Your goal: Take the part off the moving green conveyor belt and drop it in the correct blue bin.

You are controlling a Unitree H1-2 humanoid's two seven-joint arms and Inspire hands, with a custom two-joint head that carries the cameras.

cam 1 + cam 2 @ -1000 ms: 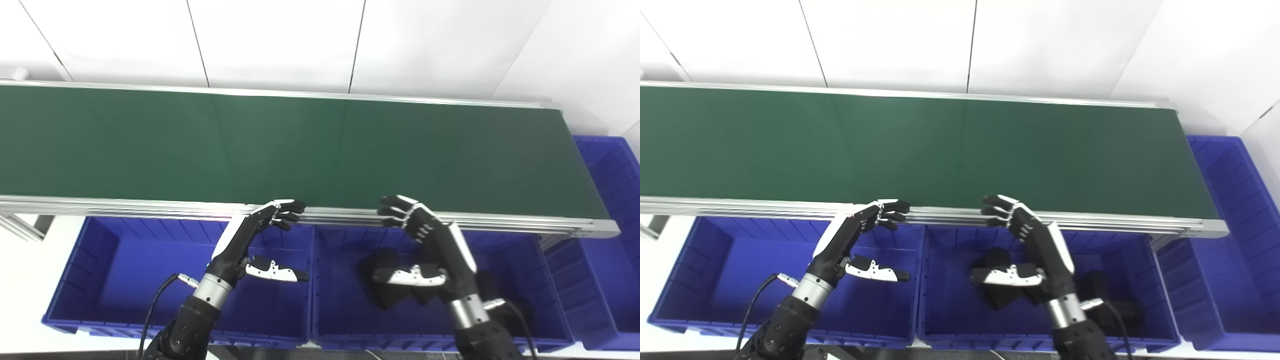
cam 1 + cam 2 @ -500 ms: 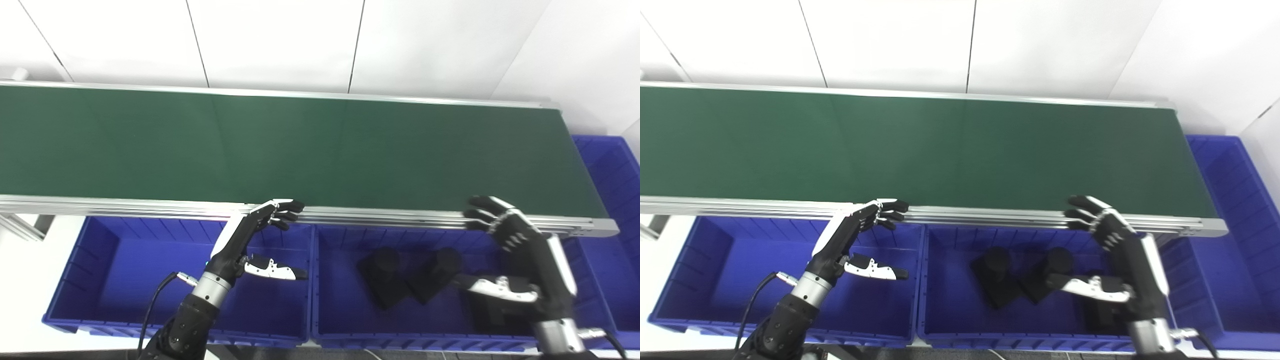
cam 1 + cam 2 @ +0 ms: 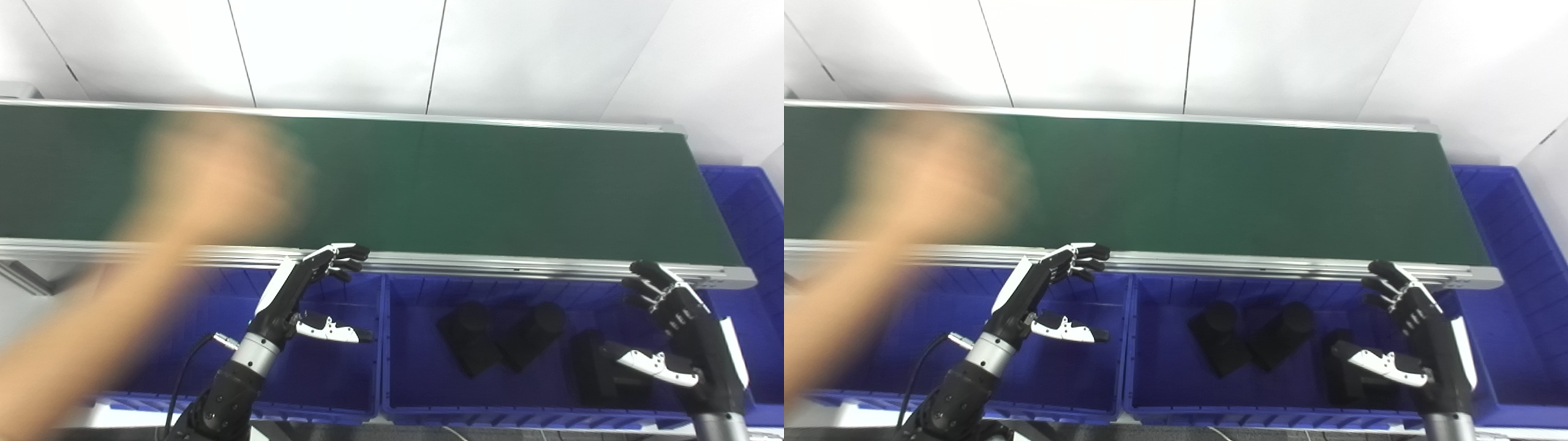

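Hands both hovering empty, fingers spread: left hand (image 3: 306, 294) and right hand (image 3: 686, 331) over bins (image 3: 404, 392); blurred arm (image 3: 184, 202) crossing belt (image 3: 490, 184).

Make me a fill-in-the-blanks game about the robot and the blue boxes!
1. The black parts lie in the ____ bin.
2. The conveyor belt is colored ____.
3. The right hand holds ____.
4. The bin under the left hand has ____ black parts in it.

Missing words: middle; green; nothing; no
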